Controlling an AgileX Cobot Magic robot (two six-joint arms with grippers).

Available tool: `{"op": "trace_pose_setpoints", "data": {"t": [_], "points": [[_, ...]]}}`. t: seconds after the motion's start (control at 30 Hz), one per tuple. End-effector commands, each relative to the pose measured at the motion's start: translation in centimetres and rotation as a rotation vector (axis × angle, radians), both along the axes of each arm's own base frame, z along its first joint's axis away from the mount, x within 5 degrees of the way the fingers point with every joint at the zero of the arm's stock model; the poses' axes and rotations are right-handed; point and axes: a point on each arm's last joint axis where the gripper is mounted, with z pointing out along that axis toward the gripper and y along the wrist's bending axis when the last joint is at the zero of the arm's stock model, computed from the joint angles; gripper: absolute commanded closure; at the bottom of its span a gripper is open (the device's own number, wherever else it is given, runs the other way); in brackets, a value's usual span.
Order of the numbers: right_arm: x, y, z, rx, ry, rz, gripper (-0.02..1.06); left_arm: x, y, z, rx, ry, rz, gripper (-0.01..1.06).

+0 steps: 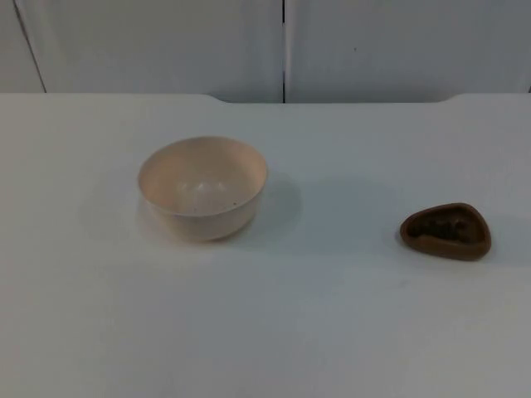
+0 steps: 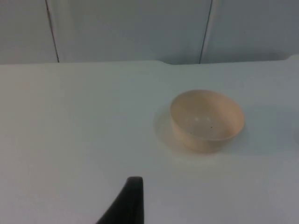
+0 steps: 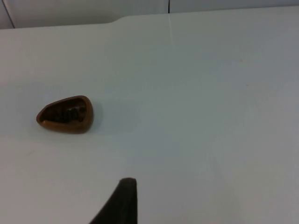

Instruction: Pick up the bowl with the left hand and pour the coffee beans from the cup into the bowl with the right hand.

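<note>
Rigid, light bowl sits left on the tabletop, best pinched at its rim; end effector states untellable

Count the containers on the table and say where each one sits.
2. A cream bowl stands upright on the white table, toward the left arm's side. A small brown cup holding dark coffee beans sits apart from it, toward the right arm's side. Nothing seems hidden.
</note>
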Motion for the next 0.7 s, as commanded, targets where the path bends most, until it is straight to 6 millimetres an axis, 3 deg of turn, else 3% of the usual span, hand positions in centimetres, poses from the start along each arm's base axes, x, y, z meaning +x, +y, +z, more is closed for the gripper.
{"op": "trace_pose_setpoints", "data": {"t": [0.0, 0.17, 0.37, 0.67], "points": [[-0.1, 0.0, 0.0, 0.001, -0.008, -0.008, -0.01, 0.1, 0.0, 0.4, -0.020, -0.022, 0.006, 0.00], [-0.1, 0.0, 0.0, 0.001, -0.008, -0.008, -0.01, 0.5, 0.0, 0.6, -0.038, -0.033, 0.018, 0.00], [-0.1, 0.0, 0.0, 0.001, -0.008, -0.008, -0.01, 2.7, -0.1, 1.2, -0.073, 0.041, 0.008, 0.00], [-0.1, 0.0, 0.0, -0.001, -0.008, -0.009, -0.01, 6.6, 0.0, 4.3, -0.105, 0.074, 0.017, 0.00]]}}
